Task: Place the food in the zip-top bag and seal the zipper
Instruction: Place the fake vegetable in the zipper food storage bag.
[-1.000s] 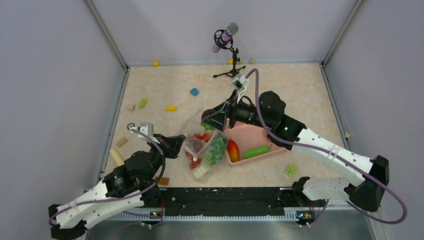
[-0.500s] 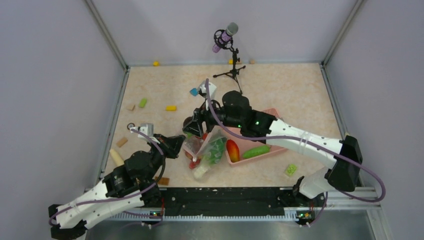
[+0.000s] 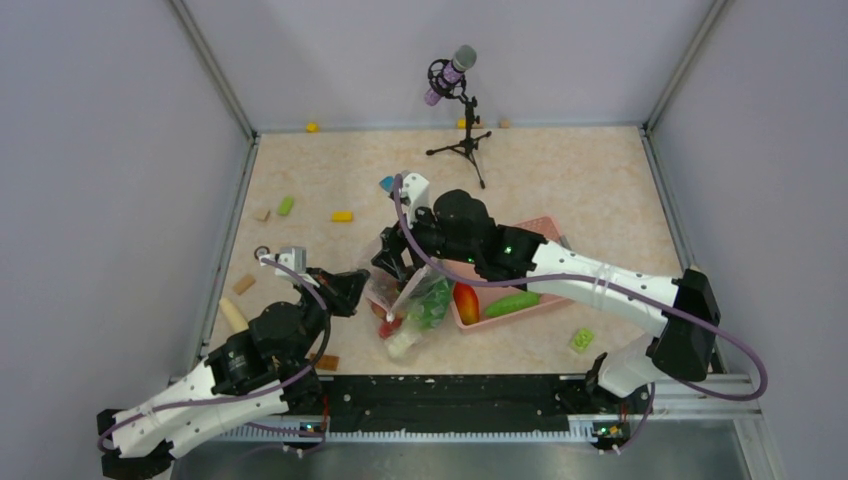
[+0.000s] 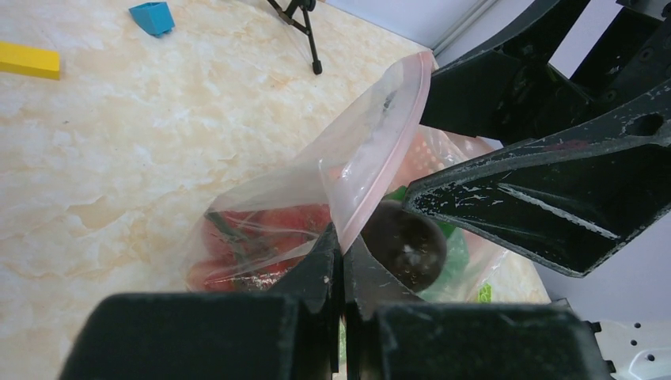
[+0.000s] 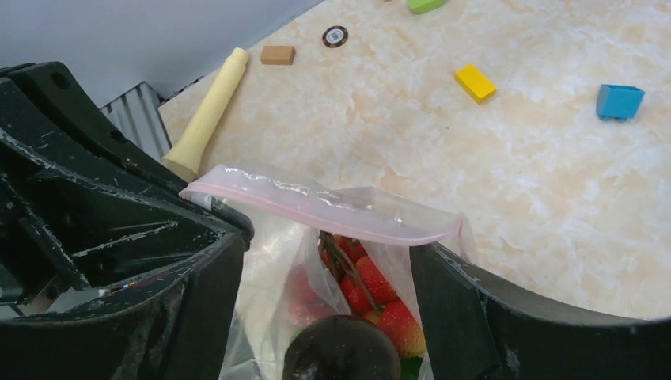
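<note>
Marbled beige tabletop (image 4: 119,142), crinkly clear zip-top bag (image 4: 372,150), left gripper (image 4: 342,244) pinching it

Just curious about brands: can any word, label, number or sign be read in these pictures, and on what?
No readable text anywhere.
The small round disc: markings too small to read.
The zip-top bag: no print visible.

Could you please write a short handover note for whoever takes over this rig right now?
Left gripper is shut on the zip-top bag at its mouth edge, holding it up.
Right gripper is open over the mouth, with a dark round fruit below it, inside.
Done: berries and bok choy look bagged.
Left: mango and cucumber lie in the pink basket; zipper unsealed.
</note>
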`<state>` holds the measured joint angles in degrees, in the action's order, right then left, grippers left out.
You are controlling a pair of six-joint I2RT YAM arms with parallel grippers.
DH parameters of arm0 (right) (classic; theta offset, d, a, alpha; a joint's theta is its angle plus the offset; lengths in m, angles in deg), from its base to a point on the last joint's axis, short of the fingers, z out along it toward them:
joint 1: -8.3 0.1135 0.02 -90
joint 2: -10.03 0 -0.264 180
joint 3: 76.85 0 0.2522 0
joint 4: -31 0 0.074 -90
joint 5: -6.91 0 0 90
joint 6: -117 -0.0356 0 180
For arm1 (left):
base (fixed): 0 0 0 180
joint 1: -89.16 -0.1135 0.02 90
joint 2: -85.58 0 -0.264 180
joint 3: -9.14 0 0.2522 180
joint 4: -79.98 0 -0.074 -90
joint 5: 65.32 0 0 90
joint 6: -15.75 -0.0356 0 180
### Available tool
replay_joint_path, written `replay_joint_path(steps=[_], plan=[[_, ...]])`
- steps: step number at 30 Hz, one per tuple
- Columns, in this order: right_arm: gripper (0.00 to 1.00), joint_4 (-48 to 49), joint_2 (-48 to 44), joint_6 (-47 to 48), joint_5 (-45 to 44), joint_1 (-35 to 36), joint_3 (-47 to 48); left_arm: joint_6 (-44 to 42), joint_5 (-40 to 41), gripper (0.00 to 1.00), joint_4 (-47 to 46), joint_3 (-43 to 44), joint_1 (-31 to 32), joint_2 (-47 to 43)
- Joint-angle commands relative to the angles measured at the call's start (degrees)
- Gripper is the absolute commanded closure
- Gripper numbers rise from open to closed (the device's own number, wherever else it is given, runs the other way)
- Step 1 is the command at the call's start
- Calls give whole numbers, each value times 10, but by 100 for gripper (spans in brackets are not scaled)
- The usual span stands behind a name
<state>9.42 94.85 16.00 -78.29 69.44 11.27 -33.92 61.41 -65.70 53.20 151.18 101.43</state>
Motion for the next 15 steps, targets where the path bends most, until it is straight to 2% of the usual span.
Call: replay_joint_path(steps=[1, 3, 5, 11, 15], plan=[[21, 7, -17, 10, -20, 7, 18, -5, 4, 100, -16, 0, -1, -7], [12, 11, -23, 8, -17, 7, 14, -7, 4, 100, -15, 0, -1, -6], [9, 18, -32, 4, -11, 7, 7, -8, 6, 100, -15, 0, -1, -7], [2, 28, -73, -13, 3, 6, -14, -7, 11, 100, -14, 0, -1, -7], [1, 36, -122, -34, 2, 6, -43, -2, 20, 100, -8, 1, -1, -7]])
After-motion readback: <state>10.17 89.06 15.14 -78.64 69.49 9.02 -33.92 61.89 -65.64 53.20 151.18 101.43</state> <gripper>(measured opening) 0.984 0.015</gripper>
